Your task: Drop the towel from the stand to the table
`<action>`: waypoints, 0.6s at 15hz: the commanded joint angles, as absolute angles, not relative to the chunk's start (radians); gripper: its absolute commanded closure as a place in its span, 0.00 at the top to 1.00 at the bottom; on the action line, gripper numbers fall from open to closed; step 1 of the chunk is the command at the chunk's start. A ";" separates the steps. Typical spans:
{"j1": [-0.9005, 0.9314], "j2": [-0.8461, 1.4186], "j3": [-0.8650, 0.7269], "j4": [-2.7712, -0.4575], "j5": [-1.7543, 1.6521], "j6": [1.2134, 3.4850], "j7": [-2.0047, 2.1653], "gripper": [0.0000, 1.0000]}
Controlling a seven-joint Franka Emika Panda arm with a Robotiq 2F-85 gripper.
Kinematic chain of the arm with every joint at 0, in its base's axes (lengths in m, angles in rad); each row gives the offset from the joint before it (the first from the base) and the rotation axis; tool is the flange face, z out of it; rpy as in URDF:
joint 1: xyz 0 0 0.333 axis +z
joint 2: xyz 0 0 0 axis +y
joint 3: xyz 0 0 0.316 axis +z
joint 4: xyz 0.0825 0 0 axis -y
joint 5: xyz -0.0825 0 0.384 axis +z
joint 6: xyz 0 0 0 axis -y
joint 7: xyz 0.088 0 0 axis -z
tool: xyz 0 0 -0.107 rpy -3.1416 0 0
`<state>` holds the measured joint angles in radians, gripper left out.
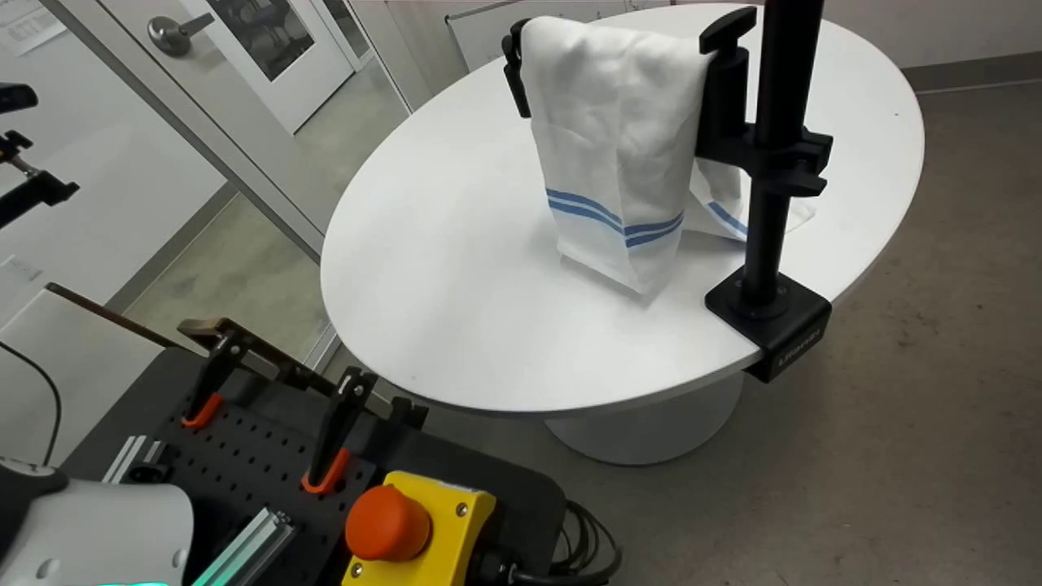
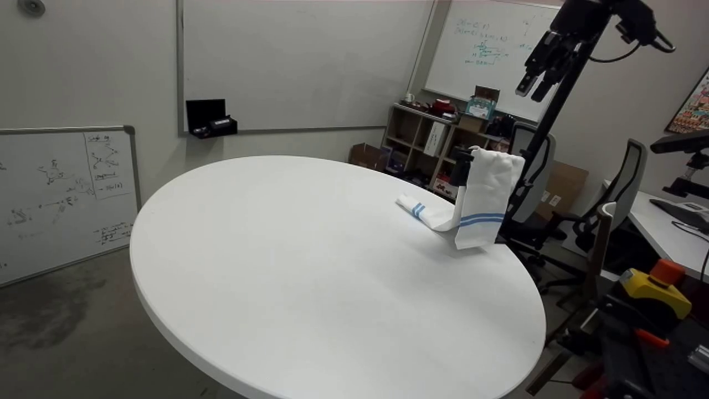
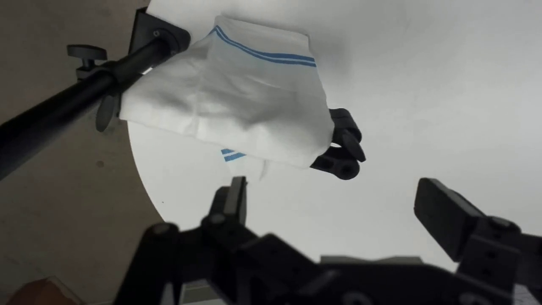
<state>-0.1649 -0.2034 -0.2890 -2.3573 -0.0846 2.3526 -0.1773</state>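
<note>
The white towel with blue stripes hangs folded over the stand's black horizontal arm, in both exterior views point(image 1: 619, 122) point(image 2: 490, 183) and the wrist view point(image 3: 254, 93). One hanging end lies partly on the table behind the stand's arm. The black stand point(image 1: 769, 236) is clamped at the table's edge; its pole also shows in the wrist view point(image 3: 84, 101). The round white table point(image 1: 440, 260) is below, also in an exterior view point(image 2: 304, 277). My gripper point(image 2: 533, 91) is high above the towel, apart from it. In the wrist view my gripper point(image 3: 332, 184) is open with nothing between its fingers.
The stand's tall pole rises beside the towel. A black bench with orange-tipped clamps point(image 1: 330, 472) and a yellow box with a red button point(image 1: 440, 529) stands near the table. Chairs point(image 2: 615, 183) and a shelf point(image 2: 410, 127) are behind.
</note>
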 commanded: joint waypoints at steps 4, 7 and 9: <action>-0.229 0.096 -0.285 -2.120 -0.069 2.303 -0.073 1.00; -0.249 0.160 -0.289 -2.083 -0.103 2.290 -0.009 1.00; -0.257 0.188 -0.290 -2.068 -0.104 2.274 0.020 1.00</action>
